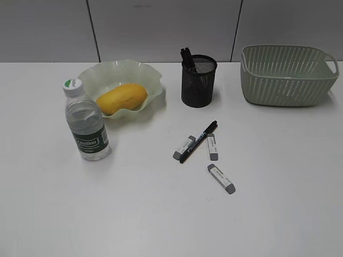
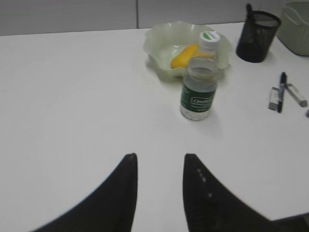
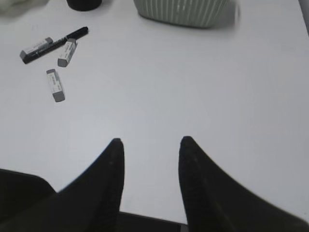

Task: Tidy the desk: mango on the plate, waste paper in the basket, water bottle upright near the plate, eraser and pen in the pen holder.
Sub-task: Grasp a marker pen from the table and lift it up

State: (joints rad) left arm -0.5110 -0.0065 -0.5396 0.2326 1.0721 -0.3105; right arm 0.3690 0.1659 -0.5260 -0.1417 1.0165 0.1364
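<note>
Both grippers' jaws apart, empty.

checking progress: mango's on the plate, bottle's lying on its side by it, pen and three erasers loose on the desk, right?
Not quite: the water bottle stands upright beside the plate, as the exterior view shows. The rest holds: mango on the plate, pen and three erasers loose on the desk.

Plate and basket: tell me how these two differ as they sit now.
The plate is a shallow, translucent dish with a wavy, ruffled rim; the basket is deep, opaque and rectangular, with woven-pattern holes and side handles. The plate holds the mango; nothing can be seen inside the basket from these views. The plate sits left of the pen holder, the basket right of it. Both are pale green and stand at the far side of the desk.
</note>
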